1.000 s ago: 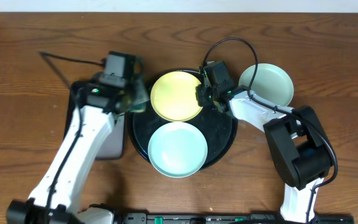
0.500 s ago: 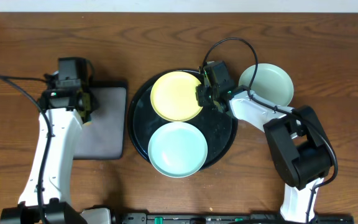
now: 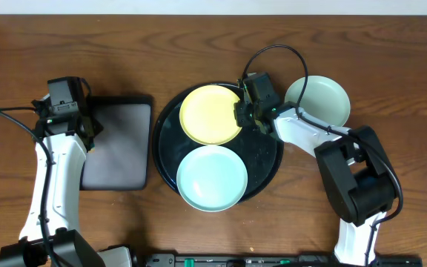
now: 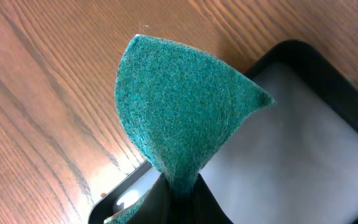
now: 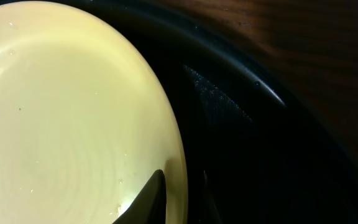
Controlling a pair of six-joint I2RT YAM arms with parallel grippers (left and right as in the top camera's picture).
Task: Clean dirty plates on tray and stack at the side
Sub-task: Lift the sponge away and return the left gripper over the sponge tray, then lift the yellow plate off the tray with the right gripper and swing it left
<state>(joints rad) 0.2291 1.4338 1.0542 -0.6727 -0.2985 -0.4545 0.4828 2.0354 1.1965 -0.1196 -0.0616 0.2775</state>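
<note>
Overhead: R gripper [image 3: 245, 113] sits at the edge of the yellow plate [image 3: 207, 115]. The plate's body lies beyond the fingertips, toward the L gripper [image 3: 71, 117], on the back half of the round tray [image 3: 274, 172]. A mint plate [image 3: 211, 178] fills the tray's front half. A 2nd mint plate [image 3: 319, 100] rests on the table [image 3: 391, 44] behind the R gripper, off the tray, just beside its rim. L gripper is well apart from all plates, over the outer edge of the rect. tray [image 3: 121, 159], so R gripper is much the nearer. L wrist view: jaws pressed together on a green sponge [image 4: 179, 106], which fans out ahead of them; rect. tray lies ahead & to one side. R wrist view: fingers [image 5: 153, 190] straddle the yellow rim, one over the plate's inside, the other outside over the black tray. Gap is narrow, but can't tell if they're actually clamped. Likely the next move hinges on the rim sitting squarely between the pads. Plate is round, no long axis, so approach angle matters little.
</note>
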